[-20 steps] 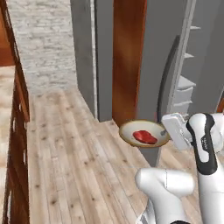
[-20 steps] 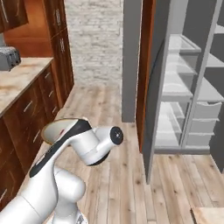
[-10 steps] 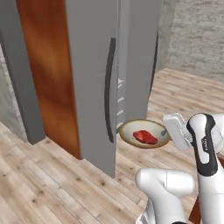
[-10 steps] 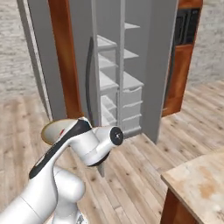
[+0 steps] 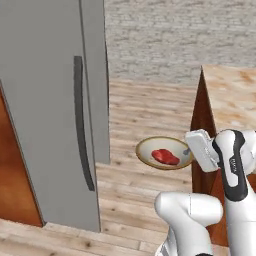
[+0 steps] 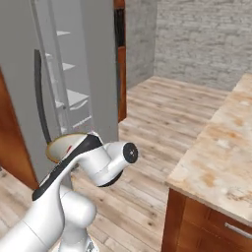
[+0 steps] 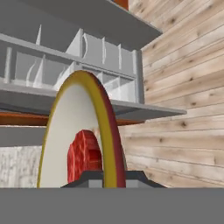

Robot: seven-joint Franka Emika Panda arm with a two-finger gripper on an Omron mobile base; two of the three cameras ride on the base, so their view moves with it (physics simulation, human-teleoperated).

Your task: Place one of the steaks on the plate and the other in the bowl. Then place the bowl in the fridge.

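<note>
Setting: simulated kitchen, pale plank floor (image 5: 150, 115), grey brick back wall (image 5: 175, 35), brown wooden cabinetry.

Item 1. Gripper (image 7: 109, 177): closed tight on the rim of the bowl, one dark tip either side of the rim's edge in the hand view. In the left base view the white hand meets the bowl's right rim and carries it in the air above the floor.

Item 2. Bowl (image 5: 164, 153): shallow, round, beige-tan, darker rim. Roughly level in the left base view; seen edge-on in the hand view. In the right base view its edge peeks out behind the arm's upper link.

Item 3. Steak (image 5: 165, 156): deep red chunk, lying inside the bowl, near the middle.

Item 4. Fridge (image 5: 50, 100): tall, grey, long dark vertical handle (image 5: 83, 130). It stands to the left of the bowl, near but apart. Its pale translucent shelves (image 6: 69, 96) show past the door in the right base view.

Item 5. Counter (image 6: 221, 147): pale mottled top on a brown cabinet, to the arm's right; its near corner stands just behind the hand in the left base view.
</note>
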